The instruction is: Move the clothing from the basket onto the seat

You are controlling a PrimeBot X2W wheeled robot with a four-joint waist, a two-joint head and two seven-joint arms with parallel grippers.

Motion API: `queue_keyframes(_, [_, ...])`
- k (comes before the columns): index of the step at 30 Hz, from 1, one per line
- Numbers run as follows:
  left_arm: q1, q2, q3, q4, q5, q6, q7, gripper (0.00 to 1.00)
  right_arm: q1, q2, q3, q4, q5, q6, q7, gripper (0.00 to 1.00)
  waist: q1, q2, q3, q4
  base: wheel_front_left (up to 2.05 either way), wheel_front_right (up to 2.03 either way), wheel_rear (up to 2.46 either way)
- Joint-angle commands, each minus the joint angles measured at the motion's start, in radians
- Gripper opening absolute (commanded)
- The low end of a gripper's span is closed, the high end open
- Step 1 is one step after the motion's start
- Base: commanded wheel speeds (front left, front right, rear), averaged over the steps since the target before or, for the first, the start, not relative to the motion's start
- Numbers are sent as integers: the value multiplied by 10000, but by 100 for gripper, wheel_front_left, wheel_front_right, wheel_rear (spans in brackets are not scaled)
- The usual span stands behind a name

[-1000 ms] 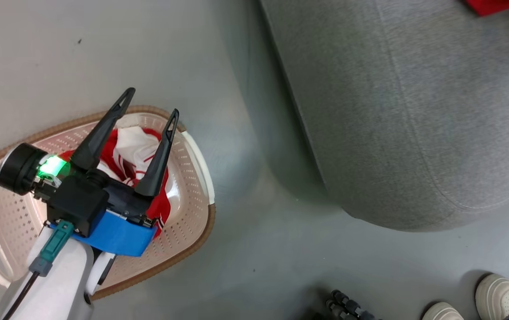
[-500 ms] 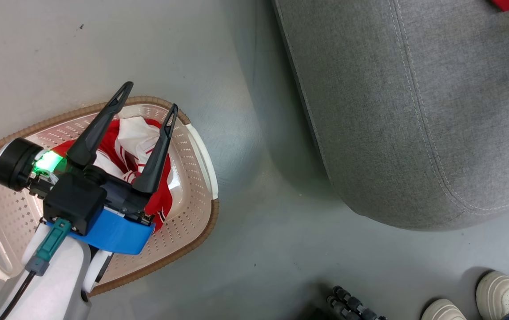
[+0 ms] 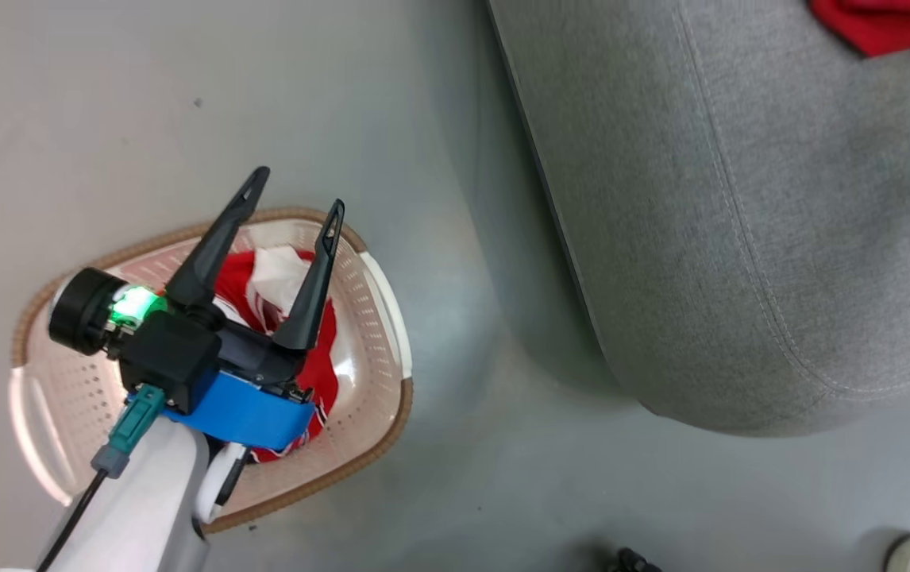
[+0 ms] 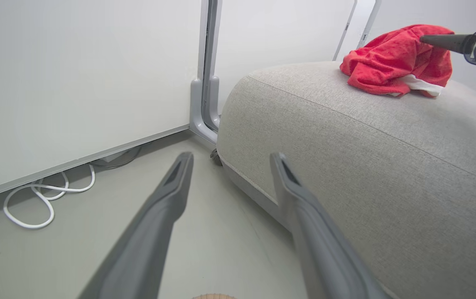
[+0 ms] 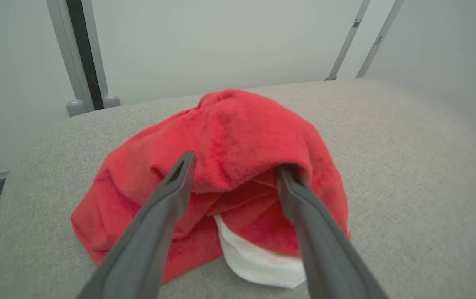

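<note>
The left end effector [image 3: 298, 188] hangs released over the basket [image 3: 382, 318]. The right end effector [image 5: 234, 162] stands released against the red garment [image 5: 238, 124] on the seat [image 5: 387, 145].

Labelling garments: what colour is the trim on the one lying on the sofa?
White trim on the red garment; clearest in the right wrist view.

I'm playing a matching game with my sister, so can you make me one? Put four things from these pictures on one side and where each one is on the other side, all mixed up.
Things
1. plain red garment with a white band
2. red-and-white striped garment
3. white cable
4. left gripper

Places
A. open, above the basket
B. lying in the basket
C. on the grey seat
D. on the floor by the wall

Pairs: 1-C, 2-B, 3-D, 4-A
</note>
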Motion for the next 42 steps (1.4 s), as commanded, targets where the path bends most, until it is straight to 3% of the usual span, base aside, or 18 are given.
queue_keyframes(1, [-6,-102,-6,136,-64,36,-84,100,292,-81,52,-55,35,1,-36,100,1,0,-665,367,0,0,0])
queue_keyframes(5, [162,-520,59,641,-268,14,-187,100,1048,-2,173,-341,296,1,-36,100,1,0,-1525,653,0,0,0])
queue_keyframes(15, [1222,-1568,851,1301,-599,-125,-202,100,3314,489,1608,-1672,330,1,-35,100,1,0,-3823,1098,0,0,0])
queue_keyframes(23, [2158,-2119,1799,1875,-616,-181,-202,100,5706,913,2173,-3526,151,1,-10,100,1,0,-5297,1743,0,0,0])
queue_keyframes(33, [3087,-2365,2806,2265,-489,-215,-196,100,8425,1414,2756,-5837,413,1,400,100,1,0,-6333,2655,0,0,0])
queue_keyframes(42, [3398,-2494,3345,2634,-342,-224,-195,100,9880,1434,3472,-6727,875,1,899,100,1,0,-6834,3471,0,0,0])
